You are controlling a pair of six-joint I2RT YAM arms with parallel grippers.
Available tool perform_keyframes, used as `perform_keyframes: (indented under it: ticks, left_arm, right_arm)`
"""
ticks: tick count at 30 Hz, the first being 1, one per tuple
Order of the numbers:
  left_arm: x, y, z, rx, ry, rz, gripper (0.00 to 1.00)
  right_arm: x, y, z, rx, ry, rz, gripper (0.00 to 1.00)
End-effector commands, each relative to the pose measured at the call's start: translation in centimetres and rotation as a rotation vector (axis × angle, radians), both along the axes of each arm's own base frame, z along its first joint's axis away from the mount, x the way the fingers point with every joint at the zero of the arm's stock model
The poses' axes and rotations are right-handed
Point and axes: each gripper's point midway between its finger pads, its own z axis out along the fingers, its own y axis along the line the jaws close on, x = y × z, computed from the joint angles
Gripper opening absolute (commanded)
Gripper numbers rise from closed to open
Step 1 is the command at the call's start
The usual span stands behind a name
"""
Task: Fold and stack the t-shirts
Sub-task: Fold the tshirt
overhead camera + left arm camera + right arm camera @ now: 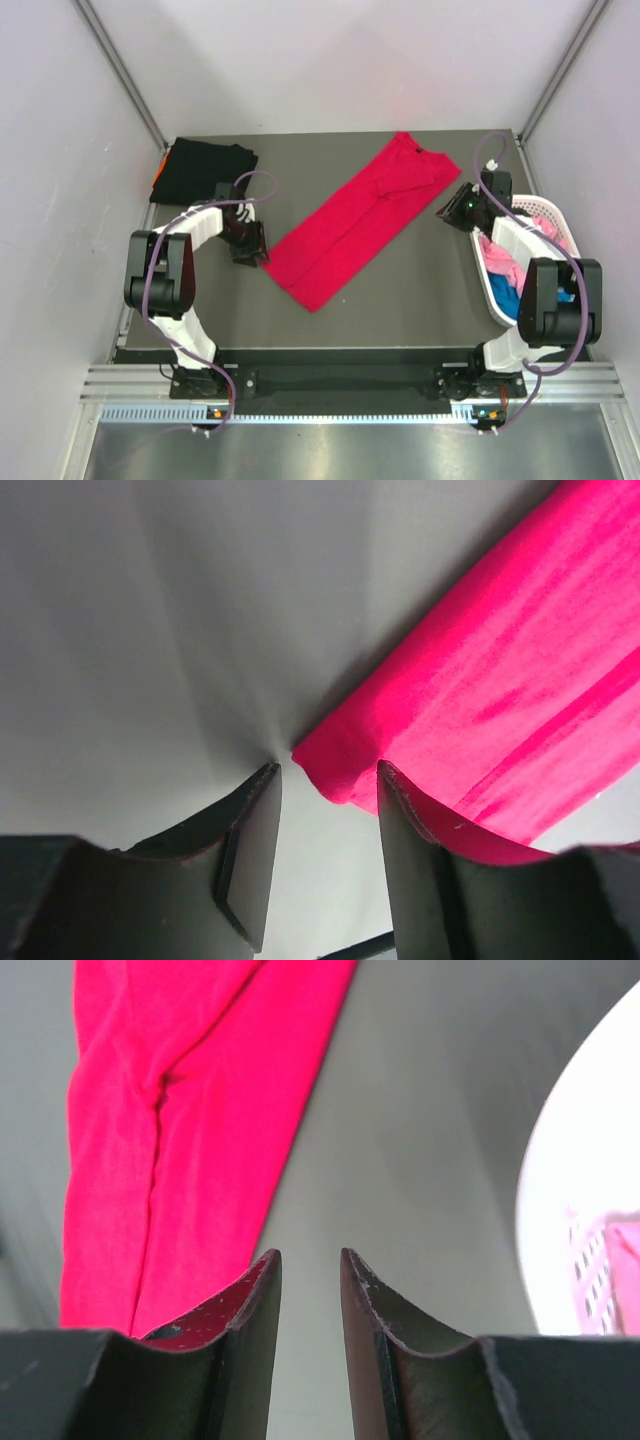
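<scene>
A bright red t-shirt [355,220], folded into a long strip, lies diagonally across the middle of the table. My left gripper [252,250] is open at the strip's near-left corner. In the left wrist view that corner [335,770] lies just past the gap between the fingertips of the left gripper [328,770], ungripped. My right gripper [452,208] is open and empty over bare table, just right of the shirt's collar end [170,1110]. A folded black t-shirt [203,170] lies at the far left with an orange one [157,182] peeking out beneath.
A white lattice basket [488,282] at the right edge holds pink [500,258] and blue [508,295] shirts. Its rim shows in the right wrist view [575,1160]. The dark table [420,290] is walled on three sides.
</scene>
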Motion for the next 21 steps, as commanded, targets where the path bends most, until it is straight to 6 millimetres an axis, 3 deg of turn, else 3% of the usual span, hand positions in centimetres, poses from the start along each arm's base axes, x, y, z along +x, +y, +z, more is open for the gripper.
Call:
perform_keyframes:
  ticks: [1,9,12,13,14,15,17,21]
  left_arm:
    - [0.5,0.8,-0.1,0.049,-0.011,-0.012,0.49]
    - [1.0,0.6,-0.4,0.040,-0.011,-0.030,0.43]
    - [1.0,0.1,-0.5,0.015,-0.001,-0.026,0.26]
    - [0.7,0.1,-0.6,0.015,0.017,-0.024,0.19]
    - [0.3,0.0,-0.8,0.009,0.036,-0.021,0.04]
    - [0.0,0.0,-0.8,0.005,0.049,-0.019,0.00]
    - [-1.5,0.4,-1.1,0.029,0.104,-0.006,0.00]
    - [-3.8,1.2,-0.9,0.066,0.152,0.037,0.00]
  right_arm:
    - [-0.1,0.7,2.9,-0.015,-0.106,0.035,0.31]
    - [-0.8,0.6,3.3,-0.016,-0.121,0.030,0.31]
    - [-1.1,0.8,3.1,-0.012,-0.117,0.039,0.31]
    - [-1.1,0.8,3.0,-0.010,-0.117,0.041,0.31]
    - [-1.2,0.9,3.0,-0.005,-0.118,0.045,0.31]
    - [-1.3,1.0,2.8,-0.003,-0.117,0.049,0.31]
    - [-1.7,2.2,2.4,-0.010,-0.116,0.089,0.31]
    - [-1.7,2.1,2.2,-0.020,-0.112,0.097,0.32]
